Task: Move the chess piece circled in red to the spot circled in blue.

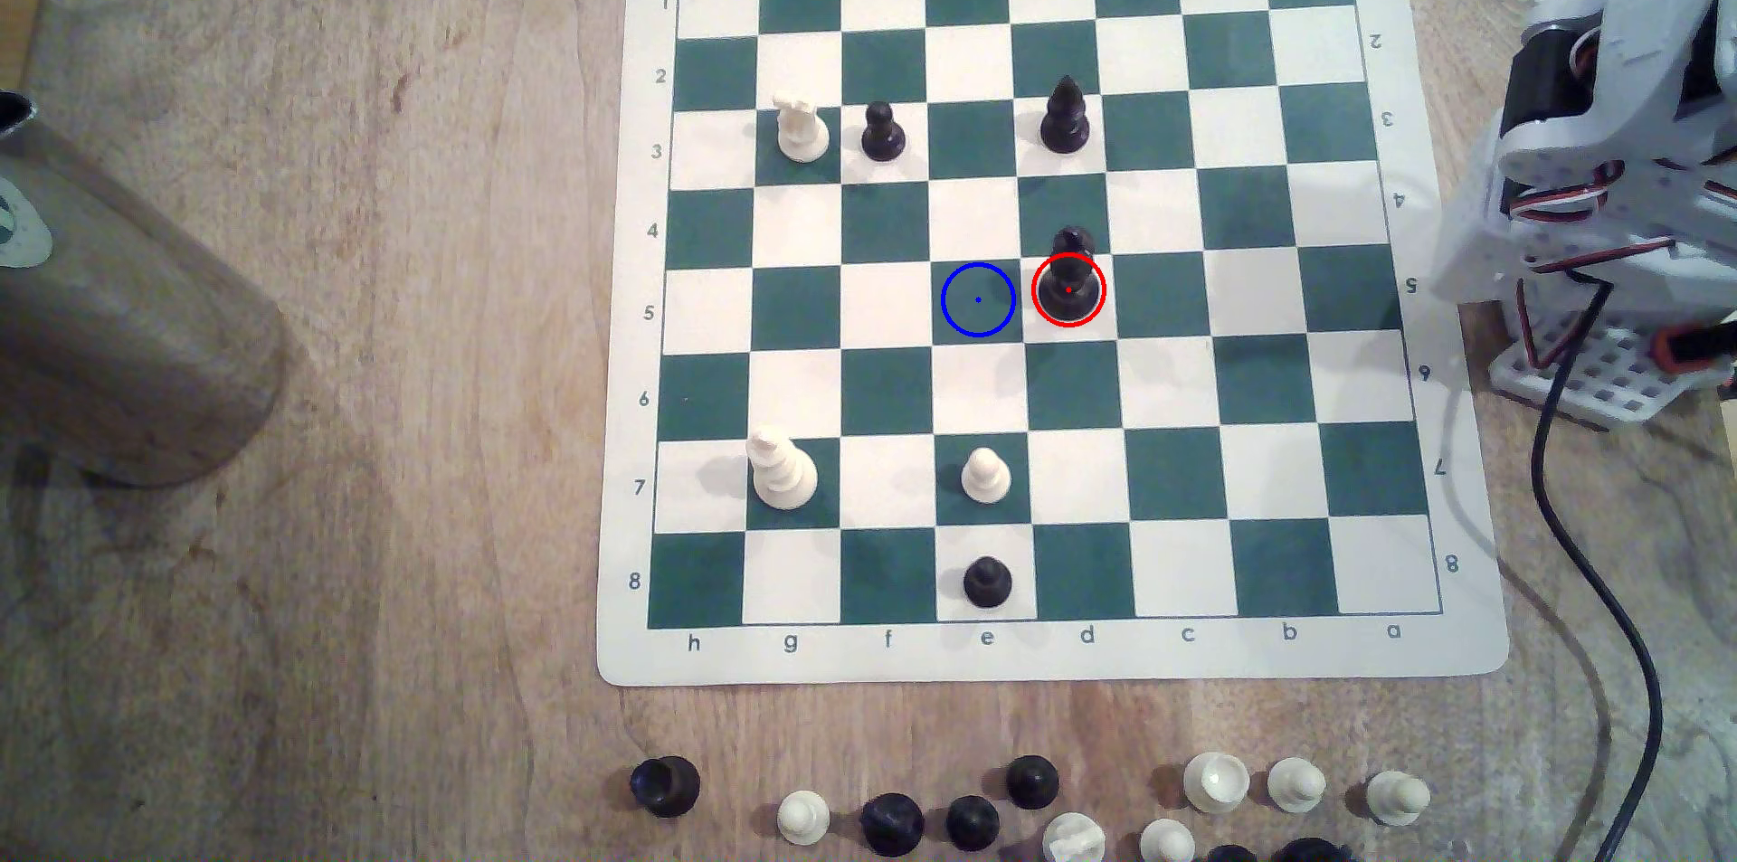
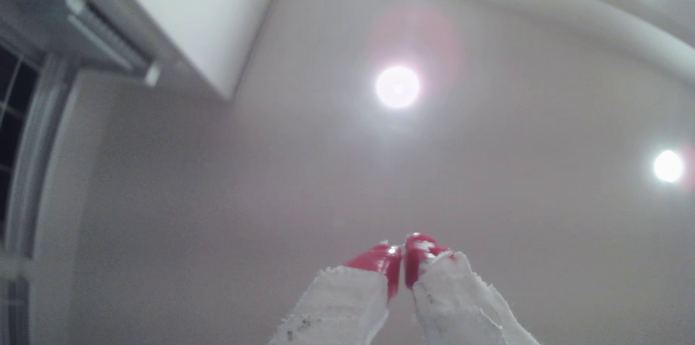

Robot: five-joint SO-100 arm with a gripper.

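Nothing moved yet, by the look of things. Chess piece [image 1: 1069,284] upright on a white square inside the red ring, with the spot [image 1: 978,299], a dark green square ringed in blue, directly adjacent toward the exterior view's left and bare. Arm [image 1: 1626,167] folded at the exterior view's right edge, right beside the board [image 1: 1034,655]. Claw [image 2: 403,253] pointed up at a ceiling, red tips pressed together, clenched on nothing.

Likely trouble: a glossy, broad-based body with a knobby crown, prone to slipping or tipping under an off-centre pinch. Short hop to the next square, so risk of dragging rather than lifting, and of a base set down straddling the line. Slim black piece [image 1: 1065,118] two squares farther up the same file, a possible casualty of a reach coming in low. Long swing needed from the folded pose; overshoot quite plausible.
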